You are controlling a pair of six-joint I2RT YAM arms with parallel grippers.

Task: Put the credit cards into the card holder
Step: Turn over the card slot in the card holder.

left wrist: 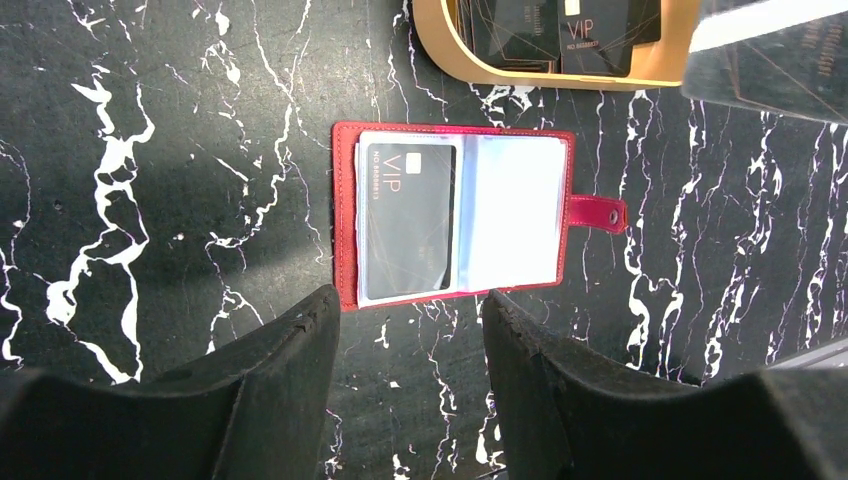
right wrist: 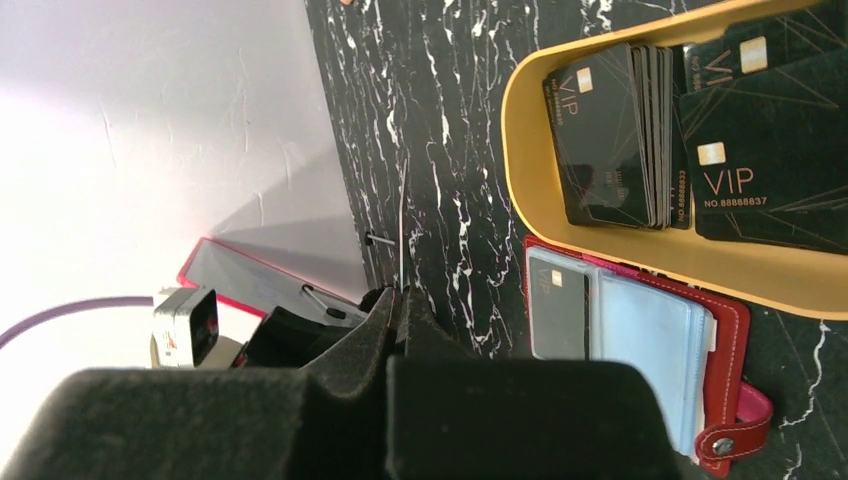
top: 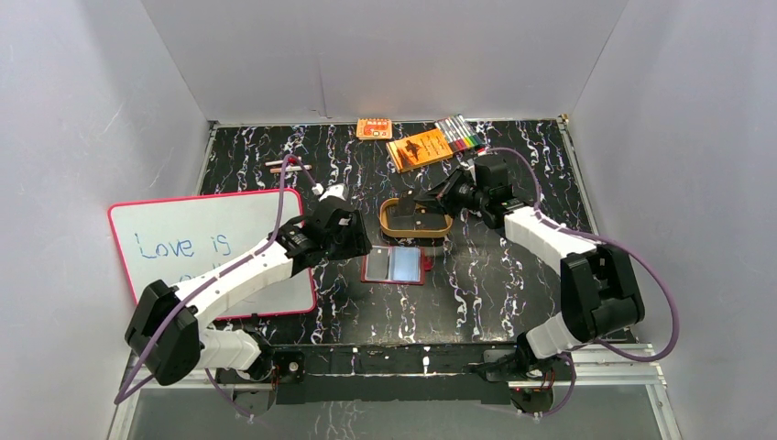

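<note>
The card holder (top: 394,264) (left wrist: 510,210) (right wrist: 650,350) lies open on the black marble table, snap tab to its right. One dark credit card (left wrist: 405,220) sits in its left clear sleeve. Several more credit cards (right wrist: 610,135) lie stacked in the tan oval tray (top: 389,217) (right wrist: 520,150) just behind it. My left gripper (left wrist: 410,300) (top: 353,240) hovers open at the holder's near-left edge, with nothing between its fingers. My right gripper (right wrist: 400,292) (top: 438,197) is above the tray, shut on a credit card (right wrist: 401,220) (left wrist: 770,60), seen edge-on in the right wrist view.
A whiteboard (top: 211,243) lies at the left under my left arm. Two orange packets (top: 417,148) (top: 374,128) and a set of markers (top: 458,137) lie at the back. Two marker pens lie at the back left.
</note>
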